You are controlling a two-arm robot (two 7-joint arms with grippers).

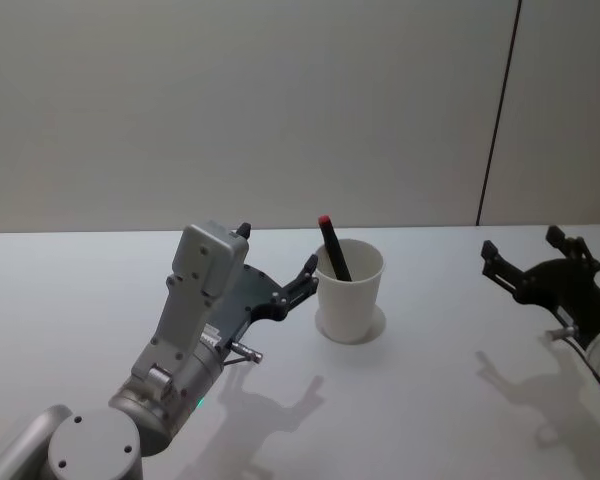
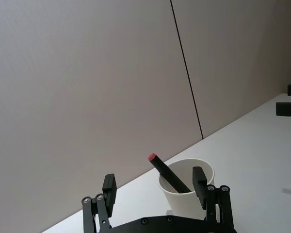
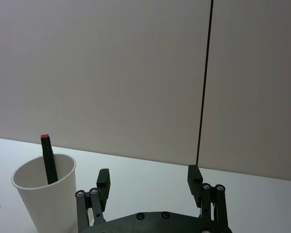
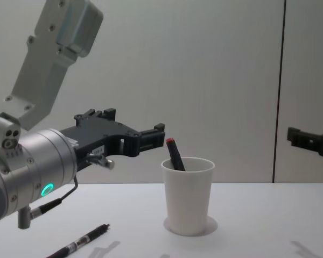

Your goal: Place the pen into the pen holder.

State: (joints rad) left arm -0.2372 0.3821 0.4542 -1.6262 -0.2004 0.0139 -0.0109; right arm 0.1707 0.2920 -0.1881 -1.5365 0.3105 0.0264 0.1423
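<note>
The pen (image 1: 333, 250), black with a red end, stands slanted inside the pen holder (image 1: 350, 295), a white paper cup a little right of the middle of the head view. Its red end sticks out over the rim toward the upper left.

I judge the pen to be light, stiff and rather smooth, so a hold across the middle of its shaft would be the most sure. The cup looks thin and light, and a small push could tip or dent it.

The left gripper (image 2: 154, 184) hangs just beside the cup, on its left, spread wide and holding nothing. In the chest view a second pen (image 4: 81, 243) lies on the table (image 4: 258, 215) at the lower left. The right gripper (image 1: 523, 245) waits at the right edge, also wide and empty.
</note>
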